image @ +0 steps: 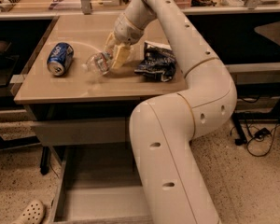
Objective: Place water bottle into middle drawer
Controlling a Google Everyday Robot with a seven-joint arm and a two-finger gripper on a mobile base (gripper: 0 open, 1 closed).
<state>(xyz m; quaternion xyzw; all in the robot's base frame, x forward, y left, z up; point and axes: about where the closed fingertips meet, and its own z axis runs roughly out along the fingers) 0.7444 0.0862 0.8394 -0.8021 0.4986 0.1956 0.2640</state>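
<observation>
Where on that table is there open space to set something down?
Bare: the front strip of the table, between the soda can, the water bottle and the near edge, and the back stretch behind them. The middle drawer floor left of the arm is bare. Crowded: mid-table, end effector at the bottle, dark bag beside it.
</observation>
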